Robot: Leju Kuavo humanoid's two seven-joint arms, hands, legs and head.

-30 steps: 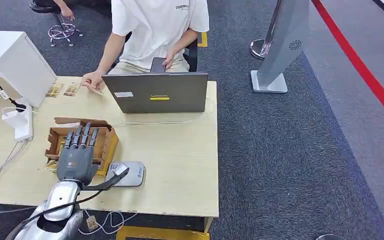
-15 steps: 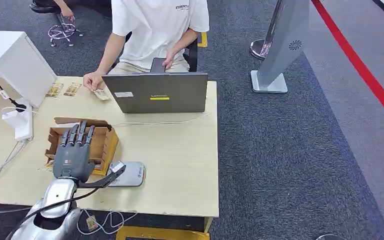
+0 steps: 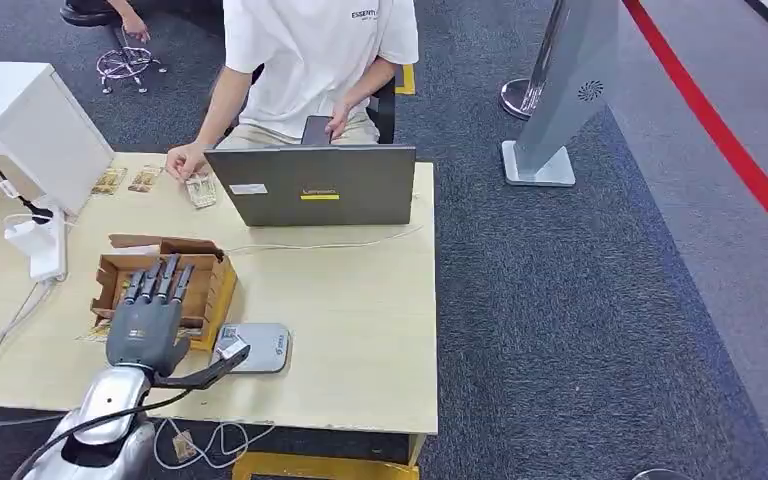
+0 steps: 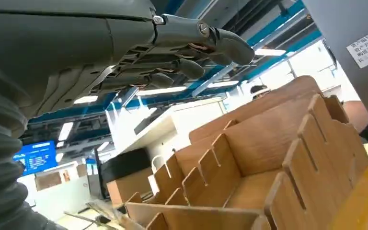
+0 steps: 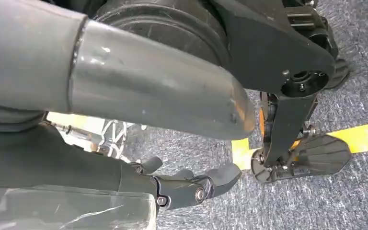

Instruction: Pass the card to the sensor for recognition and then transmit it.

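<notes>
My left hand (image 3: 148,322) hovers flat over the near edge of a brown cardboard box (image 3: 205,292) with slotted dividers, fingers stretched out and holding nothing. Its wrist camera's bracket reaches over the near corner of the grey card sensor (image 3: 260,346) lying beside the box. In the left wrist view the fingers (image 4: 191,45) hang above the box's slots (image 4: 249,182). A card (image 3: 201,190) lies on the table by the person's hand (image 3: 184,160), and two more cards (image 3: 126,180) lie further left. My right hand (image 5: 191,186) hangs beside my body over the carpet, holding nothing.
A grey laptop (image 3: 310,185) stands open at the table's far side, its back towards me, with a person in a white shirt (image 3: 310,50) seated behind it. A white monitor (image 3: 30,125) and a power strip (image 3: 45,240) are at the left. A cable crosses the wooden table (image 3: 360,300).
My left hand has drawn back a little towards me, staying over the box. The person has slid a card along the table towards the laptop.
</notes>
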